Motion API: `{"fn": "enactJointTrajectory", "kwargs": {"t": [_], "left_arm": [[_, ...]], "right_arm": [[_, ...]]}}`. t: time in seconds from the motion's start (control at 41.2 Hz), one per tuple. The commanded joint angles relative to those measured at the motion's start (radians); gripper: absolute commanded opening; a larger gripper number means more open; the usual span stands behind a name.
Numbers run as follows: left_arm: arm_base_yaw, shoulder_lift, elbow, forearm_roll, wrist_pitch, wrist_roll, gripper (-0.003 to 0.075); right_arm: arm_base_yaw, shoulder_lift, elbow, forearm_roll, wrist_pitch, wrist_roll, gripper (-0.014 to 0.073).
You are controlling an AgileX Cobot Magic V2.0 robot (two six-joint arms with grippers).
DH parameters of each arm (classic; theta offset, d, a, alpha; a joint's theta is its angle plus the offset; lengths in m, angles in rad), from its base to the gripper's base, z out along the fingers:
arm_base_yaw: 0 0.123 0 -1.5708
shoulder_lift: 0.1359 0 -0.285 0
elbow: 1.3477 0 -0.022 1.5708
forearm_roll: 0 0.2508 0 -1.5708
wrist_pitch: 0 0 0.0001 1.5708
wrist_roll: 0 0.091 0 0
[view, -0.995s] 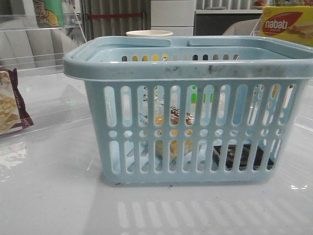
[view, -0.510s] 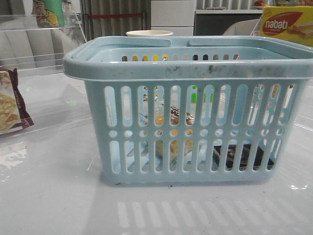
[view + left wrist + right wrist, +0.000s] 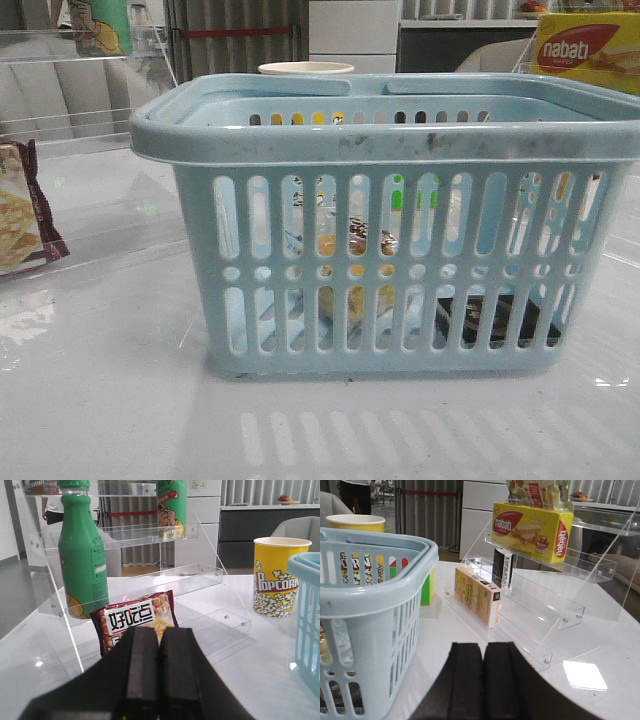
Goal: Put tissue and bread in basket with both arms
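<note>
Both task items lie inside the basket and show only in slivers through its slotted front wall: the bread as golden-brown patches with a dark band left of centre, the tissue as a dark flat shape low on the floor at the right, its markings too broken up to read. Neither arm appears in the front view; each wrist camera shows its own tool, the left gripper and right gripper, with fingers pressed together on nothing. Only a maroon-edged snack packet, partly hidden by the left fingers, sits just beyond them.
</note>
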Motion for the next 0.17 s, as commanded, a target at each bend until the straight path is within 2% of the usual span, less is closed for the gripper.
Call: {"fn": "enactJointTrajectory", "kwargs": {"t": [0.0, 0.146], "left_arm": [[0.002, -0.017, -0.001, -0.003, -0.085, -0.008, 0.0091], [0.002, -0.017, -0.001, -0.003, -0.085, -0.008, 0.0091]], "right_arm": [[-0.003, -0.020, 0.002, 0.001, -0.095, -0.009, 0.0055], [-0.003, -0.020, 0.002, 0.001, -0.095, -0.009, 0.0055]]}}
